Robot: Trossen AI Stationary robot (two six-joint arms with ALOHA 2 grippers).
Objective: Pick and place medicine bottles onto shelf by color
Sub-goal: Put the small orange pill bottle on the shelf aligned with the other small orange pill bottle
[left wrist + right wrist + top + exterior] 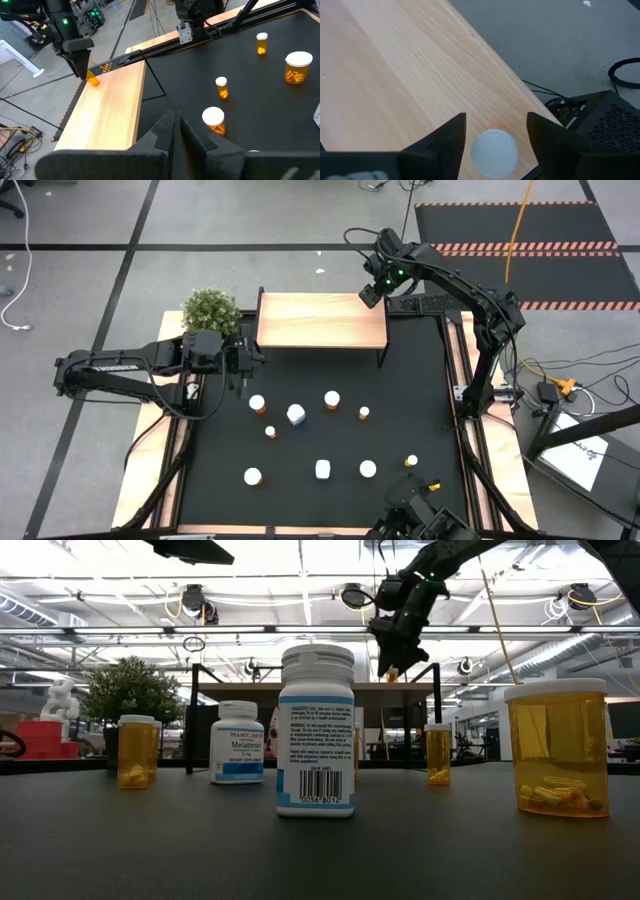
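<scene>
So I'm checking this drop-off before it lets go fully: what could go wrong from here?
The small orange bottle stands at the very corner of the shelf, between the open fingers of the right claw. A finger brushing it on the way up could tip it off the edge. The left claw, shut, waits near the shelf's other end and could get in the way of later placements.

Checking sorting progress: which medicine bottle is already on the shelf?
The small orange bottle with a white cap, at the shelf corner between the right gripper jaws. All other bottles stand on the black mat.
</scene>
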